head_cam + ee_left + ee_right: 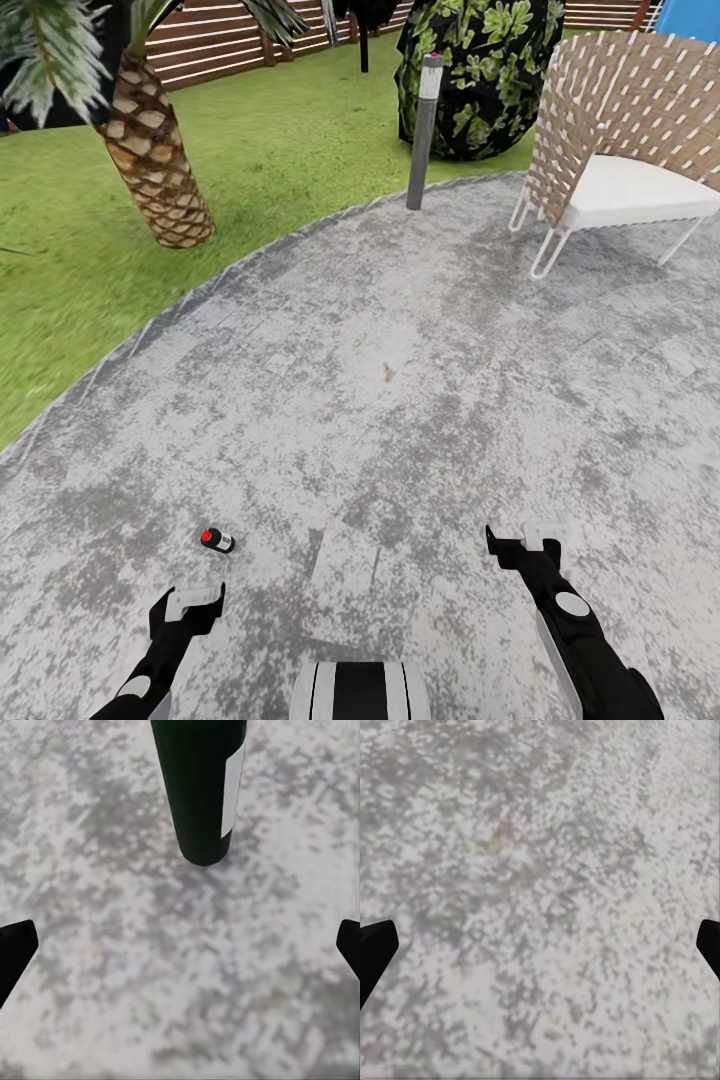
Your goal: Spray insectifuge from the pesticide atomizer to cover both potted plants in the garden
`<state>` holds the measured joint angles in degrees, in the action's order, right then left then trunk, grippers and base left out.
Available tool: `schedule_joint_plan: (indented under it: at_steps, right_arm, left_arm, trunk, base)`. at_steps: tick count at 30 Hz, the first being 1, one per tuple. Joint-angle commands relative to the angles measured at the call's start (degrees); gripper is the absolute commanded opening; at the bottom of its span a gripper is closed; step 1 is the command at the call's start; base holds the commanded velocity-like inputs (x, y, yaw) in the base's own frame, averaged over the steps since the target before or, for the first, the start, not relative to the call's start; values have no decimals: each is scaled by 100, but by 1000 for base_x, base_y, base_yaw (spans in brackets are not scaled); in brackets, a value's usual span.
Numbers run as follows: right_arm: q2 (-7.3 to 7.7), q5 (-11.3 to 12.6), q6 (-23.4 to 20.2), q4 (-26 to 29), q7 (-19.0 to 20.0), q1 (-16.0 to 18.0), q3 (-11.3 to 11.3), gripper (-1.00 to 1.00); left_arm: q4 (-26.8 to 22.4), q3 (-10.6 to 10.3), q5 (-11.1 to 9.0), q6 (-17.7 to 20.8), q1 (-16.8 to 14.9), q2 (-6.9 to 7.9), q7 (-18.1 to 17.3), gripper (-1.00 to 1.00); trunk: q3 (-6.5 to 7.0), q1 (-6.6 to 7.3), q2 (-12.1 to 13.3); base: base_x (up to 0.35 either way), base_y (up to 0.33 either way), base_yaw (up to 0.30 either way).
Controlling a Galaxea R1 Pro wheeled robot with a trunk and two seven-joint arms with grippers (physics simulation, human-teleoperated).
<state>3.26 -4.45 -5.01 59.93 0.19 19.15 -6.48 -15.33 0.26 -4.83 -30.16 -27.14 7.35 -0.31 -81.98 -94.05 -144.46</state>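
The pesticide atomizer (217, 541) stands on the grey mottled paving, small, with a red dot on its pale head. In the left wrist view it is a dark green bottle (201, 791) with a white strip down one side. My left gripper (187, 605) is open just short of it, its black fingertips (15, 952) wide apart and not touching the bottle. My right gripper (525, 548) is open over bare paving (540, 900), holding nothing. The potted plants are out of view.
A round paved patio (400, 330) borders the green lawn (260, 140). A palm trunk (155, 150) stands at the far left, a grey bollard lamp (423, 130) and a dark leafy bush (480, 70) ahead, a woven chair (625, 150) at the right, and a slatted fence (230, 40) behind.
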Motion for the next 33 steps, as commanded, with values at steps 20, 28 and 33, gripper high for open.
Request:
schedule_joint_plan:
  at_steps: [20, 28, 33]
  right_arm:
    - [-1, -47, -44, 10, -1, 1, -3, 100]
    - [-1, -47, -44, 10, -1, 1, -3, 100]
    - [-1, -47, -44, 10, -1, 1, -3, 100]
  left_arm:
    - [-2, -17, -45, -25, -2, 12, -4, 100]
    - [-5, -17, -45, -25, -2, 12, -4, 100]
    - [-5, -17, -45, -25, -2, 12, -4, 100]
  trunk:
    - [-3, 1, -1]
    - [-3, 1, -1]
    - [-3, 1, -1]
  base:
    - [115, 0, 0]
    - [42, 0, 0]
    - [3, 0, 0]
